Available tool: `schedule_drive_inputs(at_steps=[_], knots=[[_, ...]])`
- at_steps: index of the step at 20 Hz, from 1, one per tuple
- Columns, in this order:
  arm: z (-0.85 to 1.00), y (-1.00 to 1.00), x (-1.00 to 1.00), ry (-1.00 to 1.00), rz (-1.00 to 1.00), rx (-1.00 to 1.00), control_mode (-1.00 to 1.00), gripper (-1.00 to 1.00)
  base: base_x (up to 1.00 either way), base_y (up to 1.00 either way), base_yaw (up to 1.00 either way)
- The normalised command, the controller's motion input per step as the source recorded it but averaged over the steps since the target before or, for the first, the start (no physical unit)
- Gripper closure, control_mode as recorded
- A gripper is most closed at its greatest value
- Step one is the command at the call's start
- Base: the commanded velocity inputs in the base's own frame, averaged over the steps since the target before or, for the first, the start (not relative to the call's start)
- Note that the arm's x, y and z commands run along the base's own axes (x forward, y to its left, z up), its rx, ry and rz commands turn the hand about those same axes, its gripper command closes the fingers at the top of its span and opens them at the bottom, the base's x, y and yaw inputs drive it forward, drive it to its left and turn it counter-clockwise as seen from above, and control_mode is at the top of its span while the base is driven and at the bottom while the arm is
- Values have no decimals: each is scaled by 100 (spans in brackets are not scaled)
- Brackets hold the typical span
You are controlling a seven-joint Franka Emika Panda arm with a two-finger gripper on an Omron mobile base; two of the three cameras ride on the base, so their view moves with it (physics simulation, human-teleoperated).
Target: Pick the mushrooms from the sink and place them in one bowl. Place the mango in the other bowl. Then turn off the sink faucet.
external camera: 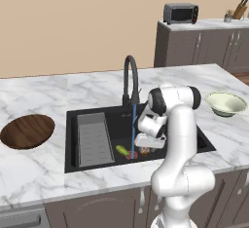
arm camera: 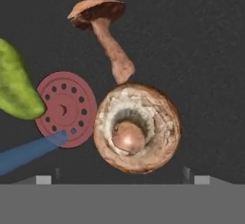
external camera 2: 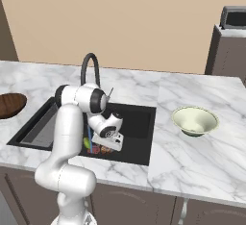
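Mushrooms sit close together, so the grab could go wrong

Marble counter [external camera: 58,173] holds the black sink [external camera: 204,142] in its middle. The white robot arm [external camera: 181,139] bends down into the sink. The dark wooden bowl [external camera: 27,130] lies far to the left on the counter, and the pale green bowl [external camera: 226,104] sits far to the right. The black faucet [external camera: 130,78] is on, and a thin blue stream of water [external camera: 133,129] falls to the red drain [arm camera: 66,109].

The gripper [arm camera: 122,182] hangs low over the sink floor with its fingers wide apart and nothing between them. Right under it lies the round mushroom [arm camera: 137,128], cap down. The long-stemmed mushroom [arm camera: 103,34] lies on its side, and its stem touches the round one. The mango [arm camera: 16,84] rests just beside the drain.

Trouble could come from that touch. If the fingers close on the round mushroom, they may bump the stem and push the other mushroom away. The round cap could also roll or slip out, and it may be wet from the water. A carry to the wooden bowl is long, so a weak hold could drop it.
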Motion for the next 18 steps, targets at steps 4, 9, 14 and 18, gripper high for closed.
schedule_drive_inputs(at_steps=[4, 9, 14, 18], knots=[[-19, 0, 23, -2, 0, -1, -100, -100, 0, 0, 0], [-20, 0, 24, -1, 0, 0, -100, -100, 0, 0, 0], [-23, 0, 12, -1, 0, -2, -100, -100, 0, 0, 0], [-20, 3, 1, 0, 0, -5, -100, 100, 0, 0, 0]])
